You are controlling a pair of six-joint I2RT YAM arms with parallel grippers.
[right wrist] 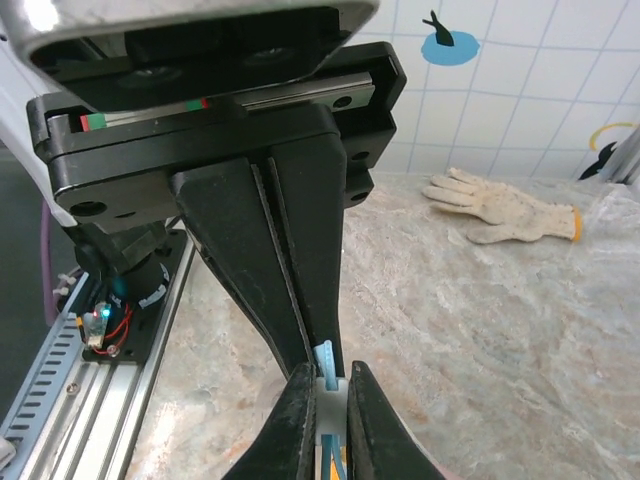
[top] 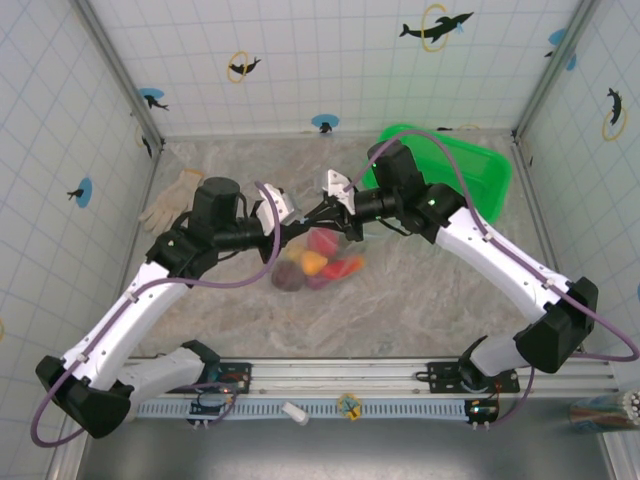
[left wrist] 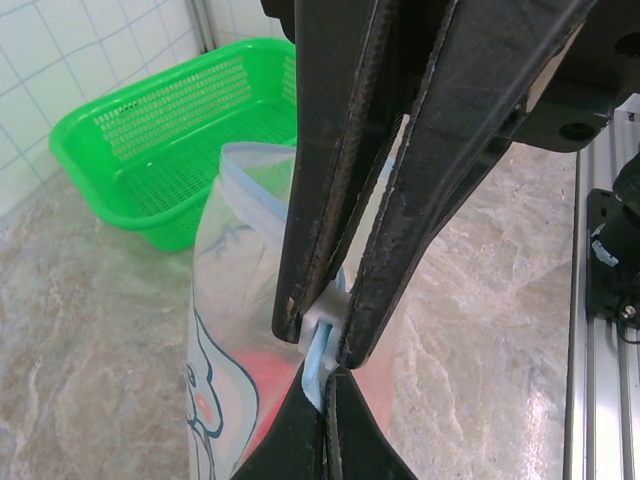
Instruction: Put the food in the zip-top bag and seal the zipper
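The clear zip-top bag (top: 318,262) hangs between the two arms over the middle of the table. Red, yellow, orange and maroon toy food (top: 312,262) sits inside it. In the left wrist view the bag (left wrist: 235,300) is upright, with a red piece (left wrist: 265,390) showing through its printed side. My left gripper (left wrist: 328,372) is shut on the pale-blue zipper strip (left wrist: 318,375) at its end. My right gripper (right wrist: 332,375) is shut on the white slider (right wrist: 331,400) riding that strip (right wrist: 326,352). The two grippers' fingertips almost touch. In the top view the left gripper (top: 300,215) and right gripper (top: 325,208) meet above the bag.
A green mesh basket (top: 450,170) stands at the back right, just behind the bag in the left wrist view (left wrist: 180,150). A white fabric glove (top: 170,200) lies at the back left. The metal rail (top: 400,375) runs along the near edge. Tiled walls enclose the table.
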